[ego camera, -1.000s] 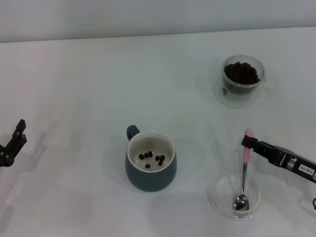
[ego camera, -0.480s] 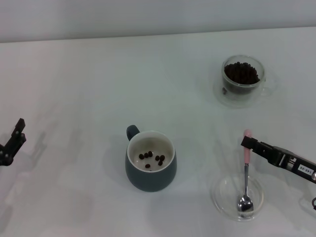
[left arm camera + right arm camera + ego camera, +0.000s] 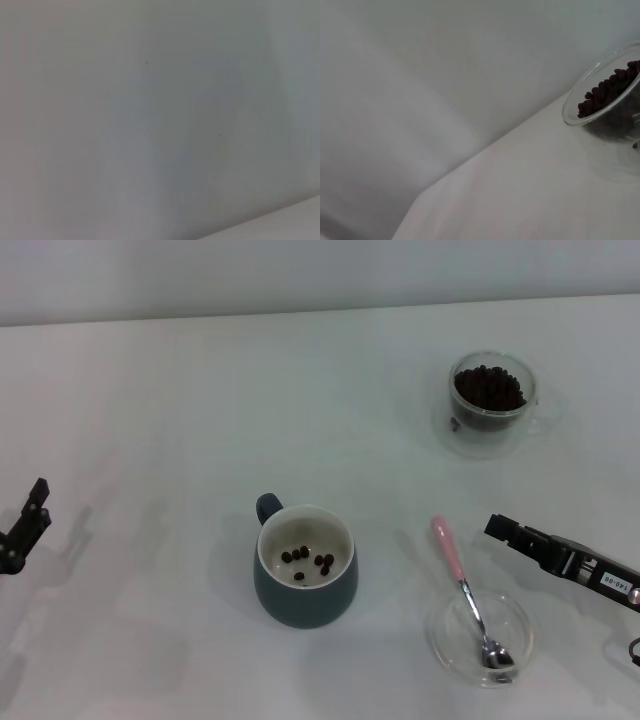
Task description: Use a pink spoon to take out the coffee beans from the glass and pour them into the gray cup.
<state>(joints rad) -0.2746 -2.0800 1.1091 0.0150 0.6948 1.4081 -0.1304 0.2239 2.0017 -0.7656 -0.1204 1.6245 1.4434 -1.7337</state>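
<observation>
- The wide white table (image 3: 180, 390) fills nearly the whole scene and carries every object.
- The rounded dark blue-gray ceramic mug with a cream-white inside, the gray cup (image 3: 305, 566), stands near the middle of the table, on the near side. Its small loop handle points to the far left. On its bottom lie a few coffee beans.
- The clear double-walled glass cup with a side handle, the glass (image 3: 490, 403), stands far on the right, well apart from the mug. It is almost full of small dark brown oval coffee beans (image 3: 488, 388). In the right wrist view the rim of this glass (image 3: 605, 102) and the beans (image 3: 607, 92) show at the edge.
- A shallow clear glass saucer (image 3: 512, 618) lies near on the right, to the right of the mug.
- The right gripper (image 3: 492, 526), black, with a white label on its body, reaches in from the right edge. Its tip is just beside the saucer, on the far side, and apart from the spoon handle. It holds nothing; I cannot tell if its jaws are open or closed.
- The left gripper (image 3: 38, 502) is at the left edge of the table, far from all objects. Its jaws I also cannot tell.
- The pink spoon (image 3: 462, 582), with a pale pink rounded handle and a shiny silver bowl, lies free and tilted. Its bowl rests in the saucer, and the handle leans over the rim toward the far left.
</observation>
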